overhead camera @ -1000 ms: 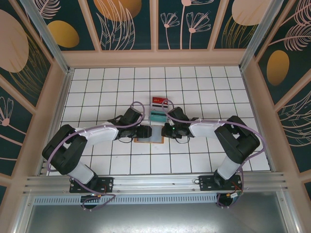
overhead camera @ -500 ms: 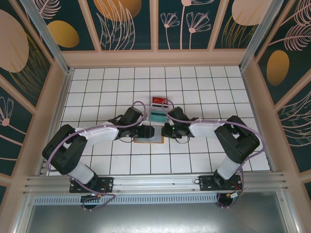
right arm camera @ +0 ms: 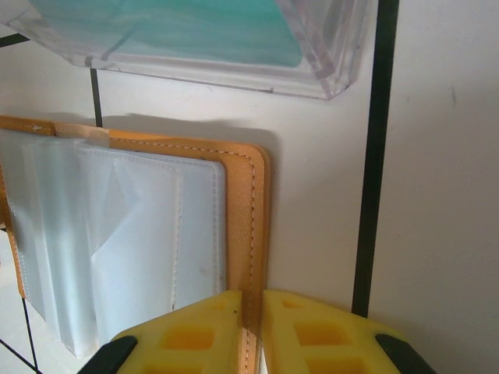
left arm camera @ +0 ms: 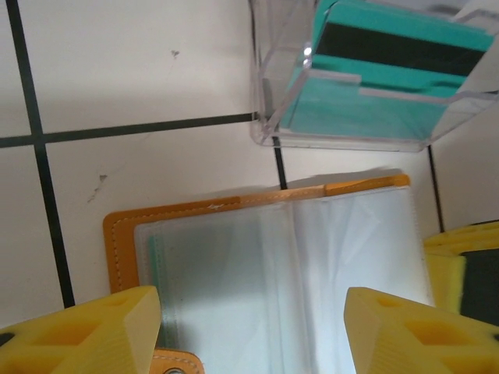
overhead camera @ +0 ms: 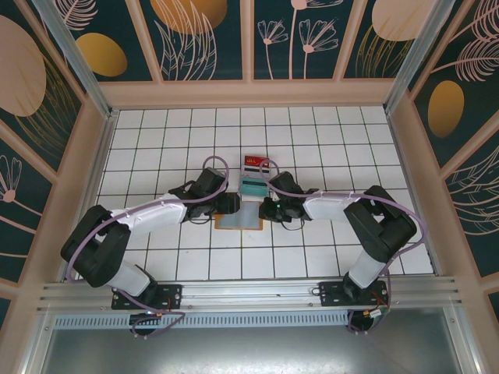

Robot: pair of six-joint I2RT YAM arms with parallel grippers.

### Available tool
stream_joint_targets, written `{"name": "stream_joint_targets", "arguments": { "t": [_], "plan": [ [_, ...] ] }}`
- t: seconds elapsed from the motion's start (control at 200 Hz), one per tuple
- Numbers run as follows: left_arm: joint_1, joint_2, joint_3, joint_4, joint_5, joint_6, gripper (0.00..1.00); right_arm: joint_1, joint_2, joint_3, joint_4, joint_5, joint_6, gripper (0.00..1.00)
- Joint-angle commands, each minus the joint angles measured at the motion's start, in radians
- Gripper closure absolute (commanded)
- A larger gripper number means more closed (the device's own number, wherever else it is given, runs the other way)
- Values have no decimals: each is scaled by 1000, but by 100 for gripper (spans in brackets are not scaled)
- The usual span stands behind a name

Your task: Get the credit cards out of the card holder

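While the right gripper clamps the holder's orange edge, the left gripper keeps jaws apart, holder lying between them — probably light, floppy, slick; grip the stitched border.

This is a robotics lab test cell, a staged box rather than a lived-in room. A white tiled bench with a black grid is walled in by dark teal panels printed with gold ovals and pale pink flowers. The panels are framed by pale pinkish-beige beams. Two black-and-white robot arms trailing purple cables, the left arm and the right arm, are bolted to a slotted aluminium rail at the near edge.
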Motion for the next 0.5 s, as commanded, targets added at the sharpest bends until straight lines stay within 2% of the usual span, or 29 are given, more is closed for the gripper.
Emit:
{"name": "stream_joint_targets", "arguments": {
  "t": [0.0,0.495],
  "plan": [
    [7,30,24,-39,-14,-10,36,6,74,-18,17,60,11,84],
    [6,90,4,5,49,-9,37,7,82,-13,18,58,10,84]
  ]
}}
